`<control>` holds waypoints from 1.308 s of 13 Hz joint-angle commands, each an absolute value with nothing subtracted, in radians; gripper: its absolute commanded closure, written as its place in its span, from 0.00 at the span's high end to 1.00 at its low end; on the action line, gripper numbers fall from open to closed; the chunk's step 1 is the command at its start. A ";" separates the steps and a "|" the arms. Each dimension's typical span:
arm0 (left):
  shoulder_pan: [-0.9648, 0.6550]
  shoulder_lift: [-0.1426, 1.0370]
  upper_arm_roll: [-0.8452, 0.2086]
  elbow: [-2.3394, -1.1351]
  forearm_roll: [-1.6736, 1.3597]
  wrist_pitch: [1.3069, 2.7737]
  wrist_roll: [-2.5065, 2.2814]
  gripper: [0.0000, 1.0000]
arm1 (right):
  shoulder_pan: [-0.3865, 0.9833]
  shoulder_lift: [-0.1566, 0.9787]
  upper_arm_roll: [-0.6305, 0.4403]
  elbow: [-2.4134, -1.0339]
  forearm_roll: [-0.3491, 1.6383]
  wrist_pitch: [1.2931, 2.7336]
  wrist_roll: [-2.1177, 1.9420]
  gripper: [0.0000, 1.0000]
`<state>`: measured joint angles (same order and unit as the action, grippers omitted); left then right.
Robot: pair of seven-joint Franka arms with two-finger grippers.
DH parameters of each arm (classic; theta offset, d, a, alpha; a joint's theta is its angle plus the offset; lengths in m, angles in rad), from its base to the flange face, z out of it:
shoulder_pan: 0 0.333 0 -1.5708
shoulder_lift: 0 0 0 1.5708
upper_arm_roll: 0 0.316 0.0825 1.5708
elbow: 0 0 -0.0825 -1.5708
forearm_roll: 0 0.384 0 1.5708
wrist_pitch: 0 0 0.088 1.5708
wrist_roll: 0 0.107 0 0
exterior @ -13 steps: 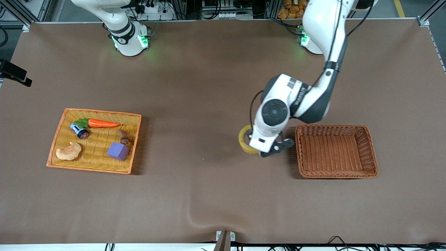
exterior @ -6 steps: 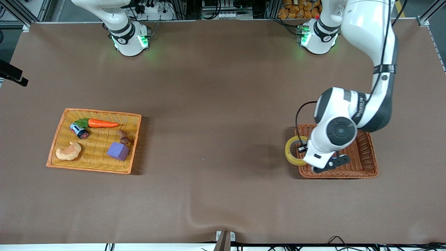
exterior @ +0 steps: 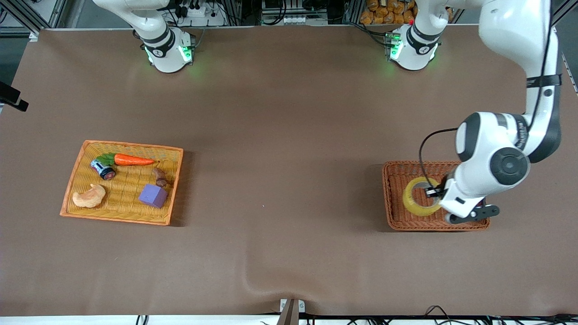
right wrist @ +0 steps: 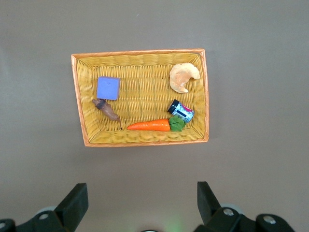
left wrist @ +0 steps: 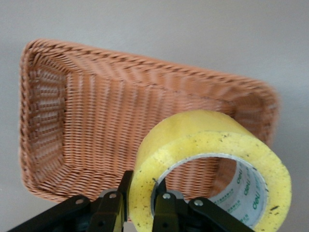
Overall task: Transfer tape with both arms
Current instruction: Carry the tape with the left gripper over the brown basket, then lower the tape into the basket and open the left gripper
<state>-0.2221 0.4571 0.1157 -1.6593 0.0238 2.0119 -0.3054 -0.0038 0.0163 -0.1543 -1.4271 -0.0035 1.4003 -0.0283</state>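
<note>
Holding the tape [exterior: 412, 205] over the brown wicker basket [exterior: 433, 163], low in the front view toward the left arm's end of the table. Pinching one wall of the ring with the left gripper [exterior: 434, 193]: in the left wrist view, one finger [left wrist: 112, 209] outside the yellow band and the other through the grey-white core, pressed onto the roll [left wrist: 203, 140] with the basket [left wrist: 96, 111] below it. Carrying the roll nearly flat, tilted a little, inside the basket's outline as the front camera shows it. Hard to tell whether it hangs clear of the woven floor or already brushes it; probably hanging above, judging by the wrist view.

Waiting with the right gripper [right wrist: 140, 203], fingers spread wide and gripping nothing, high above the yellow tray [right wrist: 140, 54] at the right arm's end of the table. Leaving the carrot [exterior: 133, 160], purple cube [exterior: 152, 195] and pale curved toy [exterior: 89, 196] in that tray [exterior: 131, 145], along with two smaller items.

Judging the task as nearly finished: tape in the left arm's grip and brought to the basket. Left to do, most likely: lowering, opening the fingers, and lifting away without dragging the ring back out.
</note>
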 commanded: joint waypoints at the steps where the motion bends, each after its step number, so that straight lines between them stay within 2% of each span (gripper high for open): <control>1: -0.183 0.400 0.097 -1.753 0.026 2.042 -0.250 0.00 | -0.011 0.009 -0.135 -1.419 -0.005 1.387 -0.031 1.00; 2: -0.181 0.402 0.100 -1.756 0.026 2.033 -0.224 0.07 | -0.009 0.009 -0.133 -1.420 -0.006 1.385 -0.032 1.00; 3: -0.181 0.406 0.101 -1.752 0.041 2.031 -0.201 0.70 | -0.006 0.008 -0.135 -1.422 -0.006 1.372 -0.034 1.00; 4: -0.189 0.410 0.101 -1.741 0.046 2.031 -0.177 1.00 | -0.008 0.009 -0.137 -1.422 -0.006 1.364 -0.034 1.00; 11: -0.193 0.325 0.100 -1.648 0.035 2.029 -0.190 1.00 | -0.003 0.008 -0.130 -1.420 -0.006 1.361 -0.032 1.00; 17: -0.192 0.131 0.100 -1.638 0.037 1.962 -0.173 1.00 | 0.009 0.008 -0.129 -1.404 -0.005 1.362 -0.017 1.00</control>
<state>-0.1894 0.1918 0.1026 -1.6199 0.0238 1.9946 -0.1868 -0.0014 0.0145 -0.1336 -1.4236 -0.0032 1.3738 -0.0292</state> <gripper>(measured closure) 0.000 0.000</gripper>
